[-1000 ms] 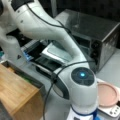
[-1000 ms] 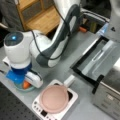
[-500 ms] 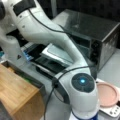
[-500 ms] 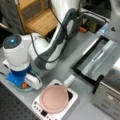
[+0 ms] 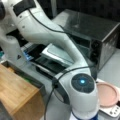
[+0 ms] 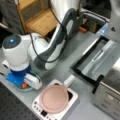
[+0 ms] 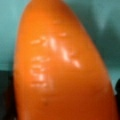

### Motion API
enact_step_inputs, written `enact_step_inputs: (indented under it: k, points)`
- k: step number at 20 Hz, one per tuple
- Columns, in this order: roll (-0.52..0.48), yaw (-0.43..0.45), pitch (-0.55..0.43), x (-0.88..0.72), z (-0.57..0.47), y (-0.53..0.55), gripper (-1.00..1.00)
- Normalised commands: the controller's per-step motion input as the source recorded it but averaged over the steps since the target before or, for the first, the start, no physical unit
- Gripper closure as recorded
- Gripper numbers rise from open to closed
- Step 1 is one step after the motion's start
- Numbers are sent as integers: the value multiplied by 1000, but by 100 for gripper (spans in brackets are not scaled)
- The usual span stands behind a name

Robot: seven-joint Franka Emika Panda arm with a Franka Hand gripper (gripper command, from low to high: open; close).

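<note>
An orange carrot (image 7: 62,70) fills the wrist view, lying on a teal surface (image 7: 107,20). Dark fingers (image 7: 5,95) show at the lower left and right edges, with the carrot between them. In a front view the gripper (image 6: 23,83) points down at the table's front left, over a teal dish (image 6: 30,89). A small bit of the carrot (image 6: 24,85) shows under the blue and white hand. In a front view the wrist (image 5: 81,82) hangs at the bottom edge, and the gripper itself is out of sight below it.
A pink pan (image 6: 53,98) (image 5: 107,93) sits on a white cooktop (image 6: 40,110) just right of the dish. A toaster oven (image 5: 100,30) with its door (image 6: 100,57) folded open stands behind. A wooden shelf (image 6: 37,17) stands beside the arm.
The wrist has sunk a little toward the dish, most of it in the first half second. The fingers have closed on the carrot. Nothing else has moved.
</note>
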Motion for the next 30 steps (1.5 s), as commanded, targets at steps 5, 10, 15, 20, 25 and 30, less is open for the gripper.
enact_step_inputs:
  k: [5,10,15,20,25,30]
  points:
    - [228,-30,192,229,303,-118,100]
    - [203,-51,180,189,257,-88,100]
    - [195,-139,117,143,221,-22,100]
    - [199,-185,73,87,172,94,100]
    - [178,-233,32,1,98,245,100]
    - [137,-168,15,-123,54,287,100]
